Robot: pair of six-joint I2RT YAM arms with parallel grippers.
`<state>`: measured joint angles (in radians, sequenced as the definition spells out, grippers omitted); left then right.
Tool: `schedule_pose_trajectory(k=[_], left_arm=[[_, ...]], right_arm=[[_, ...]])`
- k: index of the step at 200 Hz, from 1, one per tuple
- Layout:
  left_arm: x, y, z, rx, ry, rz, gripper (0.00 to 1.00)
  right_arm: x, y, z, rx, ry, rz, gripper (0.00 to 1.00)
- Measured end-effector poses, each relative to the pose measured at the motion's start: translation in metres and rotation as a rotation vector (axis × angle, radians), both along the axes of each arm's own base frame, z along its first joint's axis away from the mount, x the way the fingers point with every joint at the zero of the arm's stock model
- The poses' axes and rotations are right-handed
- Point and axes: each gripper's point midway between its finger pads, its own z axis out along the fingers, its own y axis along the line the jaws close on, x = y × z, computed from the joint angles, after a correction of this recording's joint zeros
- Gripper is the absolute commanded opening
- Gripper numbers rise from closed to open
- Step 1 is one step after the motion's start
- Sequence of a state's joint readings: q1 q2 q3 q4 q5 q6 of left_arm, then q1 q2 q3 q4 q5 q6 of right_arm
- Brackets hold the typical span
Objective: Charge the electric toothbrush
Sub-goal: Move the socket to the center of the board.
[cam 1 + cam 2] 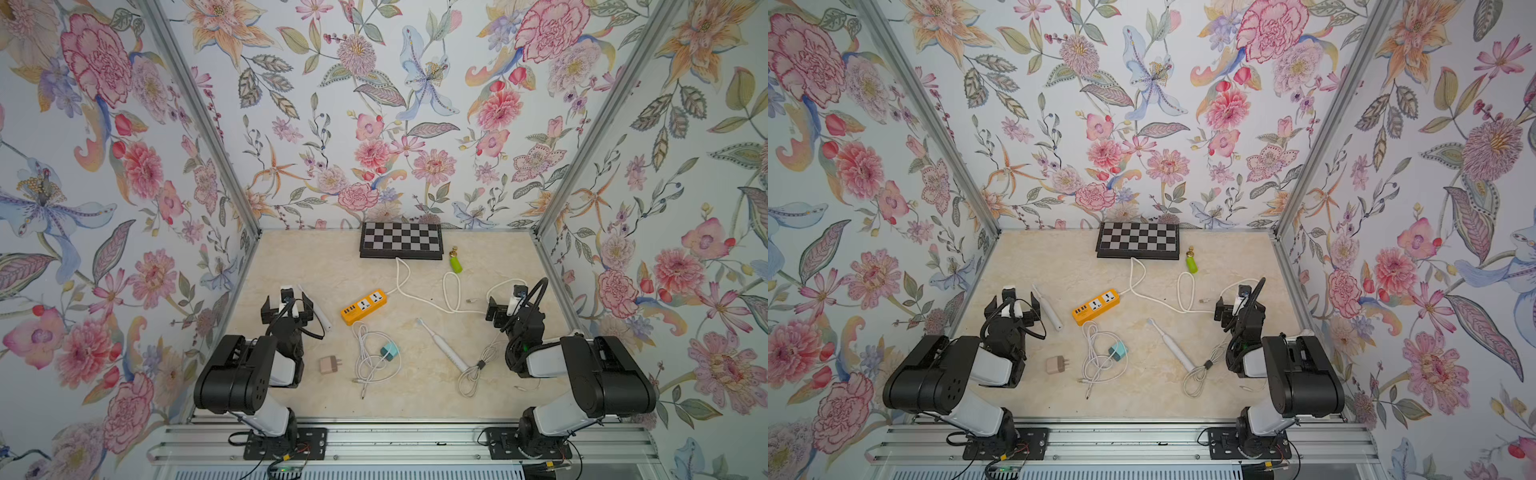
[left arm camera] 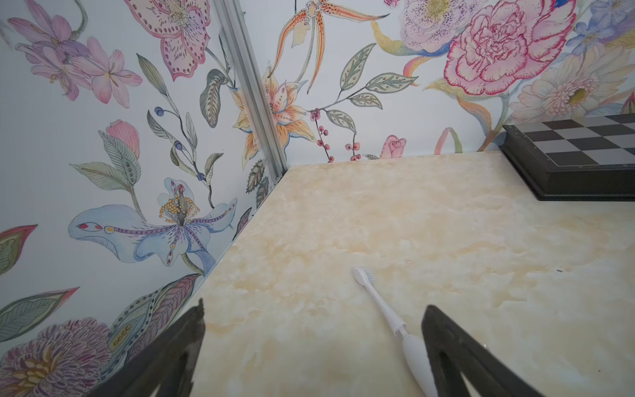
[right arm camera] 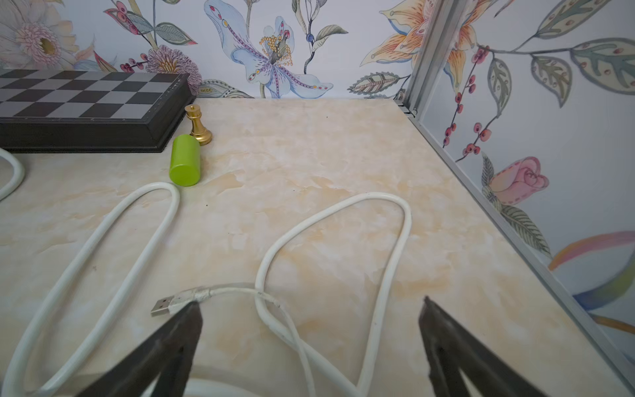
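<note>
Both grippers stand with jaws wide apart, holding nothing. One white brush (image 1: pixel 318 311) lies on the table (image 1: pixel 316 257) just beside the left gripper (image 1: pixel 286 301), at its 3 o'clock, head toward 11. In the left wrist view it lies between the fingers (image 2: pixel 443 337), close to one; whether they touch cannot be told. A second brush (image 1: pixel 442 345) lies mid-table, at 4 o'clock from the left gripper and 8 o'clock from the right gripper (image 1: pixel 505 298). Its head points toward 11 and its base meets a tied cable bundle (image 1: pixel 478 370). The orange strip (image 1: pixel 363 306) sits at its 10 o'clock, a teal charger (image 1: pixel 390 352) at its 9. A USB plug (image 3: pixel 165 306) lies at one right fingertip (image 3: pixel 187 323).
</note>
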<state>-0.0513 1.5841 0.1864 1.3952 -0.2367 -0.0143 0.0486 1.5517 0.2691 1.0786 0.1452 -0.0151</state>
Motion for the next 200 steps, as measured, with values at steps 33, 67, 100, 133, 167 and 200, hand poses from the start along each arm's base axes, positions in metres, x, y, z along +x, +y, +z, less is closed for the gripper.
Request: schedule_pose_trajectory(k=[33,67,100,133,167,200], left_arm=[[0.0006,-0.0022,-0.0007,-0.001,0.003,-0.013,0.99],[0.0009,-0.0035,-0.0012,-0.002,0.005,-0.021,0.99],[0.0009,-0.0035,-0.0012,-0.002,0.005,-0.021,0.99],[0.0009,-0.0035,-0.0012,-0.002,0.005,-0.021,0.99],[0.0009,-0.0035,-0.0012,-0.002,0.005,-0.021,0.99],[0.0009,-0.0035,-0.0012,-0.002,0.005,-0.021,0.99]], right_arm=[[0.0,0.0,0.0,0.0,0.0,0.0,1.0],[0.0,0.0,0.0,0.0,0.0,0.0,1.0],[0.0,0.0,0.0,0.0,0.0,0.0,1.0],[0.0,0.0,0.0,0.0,0.0,0.0,1.0],[0.0,0.0,0.0,0.0,0.0,0.0,1.0],[0.0,0.0,0.0,0.0,0.0,0.0,1.0]])
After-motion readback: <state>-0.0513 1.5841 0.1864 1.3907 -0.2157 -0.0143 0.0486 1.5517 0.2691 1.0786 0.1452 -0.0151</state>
